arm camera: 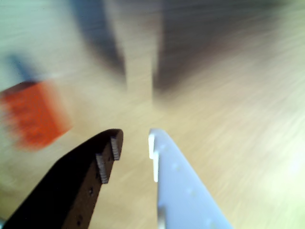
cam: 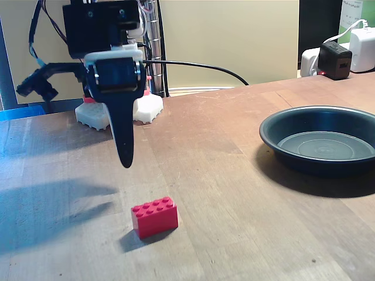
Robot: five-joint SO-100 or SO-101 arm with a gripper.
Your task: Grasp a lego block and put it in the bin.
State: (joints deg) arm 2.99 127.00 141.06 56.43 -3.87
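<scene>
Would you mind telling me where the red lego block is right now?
In the fixed view the lego block sits on the wooden table, low and left of centre, just below the raised gripper and well left of the bin.

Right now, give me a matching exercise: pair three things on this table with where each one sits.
Things:
1. red lego block
2. dark round pan
3. gripper

Places in the fixed view:
A. at the right edge, on the table
B. raised above the table, pointing down, left of centre
C. on the table near the front, below the gripper's tip

Pairs: 1-C, 2-A, 3-B
</scene>
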